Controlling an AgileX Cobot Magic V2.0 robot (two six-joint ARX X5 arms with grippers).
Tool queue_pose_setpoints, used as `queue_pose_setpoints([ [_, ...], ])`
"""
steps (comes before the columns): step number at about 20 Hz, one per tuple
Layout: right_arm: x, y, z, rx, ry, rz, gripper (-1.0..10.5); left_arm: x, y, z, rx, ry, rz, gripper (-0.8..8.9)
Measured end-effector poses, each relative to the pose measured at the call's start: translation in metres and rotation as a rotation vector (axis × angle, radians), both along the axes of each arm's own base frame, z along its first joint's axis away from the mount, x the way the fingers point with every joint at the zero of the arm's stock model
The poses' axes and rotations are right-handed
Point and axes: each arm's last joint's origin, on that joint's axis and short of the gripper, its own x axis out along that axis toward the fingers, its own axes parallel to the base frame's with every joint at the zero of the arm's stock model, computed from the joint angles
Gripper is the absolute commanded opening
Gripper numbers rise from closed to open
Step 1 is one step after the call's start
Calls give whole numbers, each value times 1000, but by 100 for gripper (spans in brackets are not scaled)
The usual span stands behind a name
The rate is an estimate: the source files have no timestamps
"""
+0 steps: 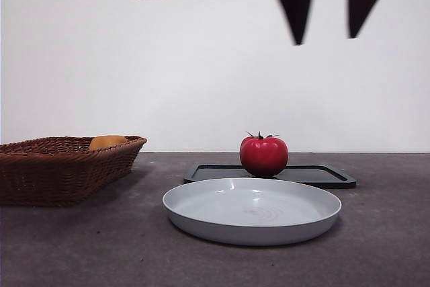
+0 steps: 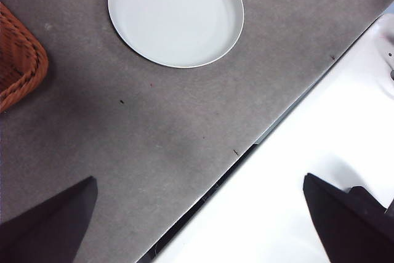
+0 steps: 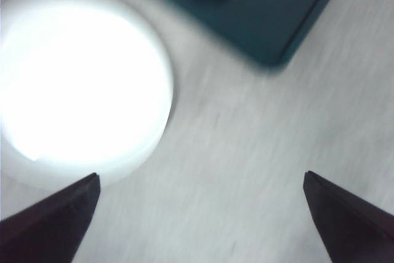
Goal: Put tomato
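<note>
Overhead, right gripper (image 1: 324, 39) hangs spread above tomato (image 1: 264, 155) on tray (image 1: 322, 175).

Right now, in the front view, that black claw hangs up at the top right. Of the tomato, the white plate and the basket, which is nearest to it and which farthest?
From the right gripper:
1. Tomato, on the dark tray, almost under it.
2. White plate, lower, in front of the tray.
3. Basket, far left, holding an orange fruit.

1. The right gripper (image 1: 324, 39), two black pointed jaws, hangs high in the air at the upper right of the front view, tips down, jaws spread wide with nothing between them
2. The left gripper (image 2: 200, 180) is raised too, its black jaws wide apart
</note>
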Motion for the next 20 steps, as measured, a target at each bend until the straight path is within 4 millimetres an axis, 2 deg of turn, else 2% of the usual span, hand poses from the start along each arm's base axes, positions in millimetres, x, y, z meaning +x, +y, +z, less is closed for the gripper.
queue_pose_setpoints([
  [5,-88,-45,3,142,-110,-21,526,-1,1,1,-7,-1,5,593],
  [9,-132,-75,4,250,-184,-36,526,-1,1,1,-21,13,27,593],
  [15,-184,-122,-8,410,-281,-64,526,-2,2,4,-74,12,64,593],
  [20,-203,-141,-19,447,-290,-87,526,-1,1,7,-110,1,78,591],
])
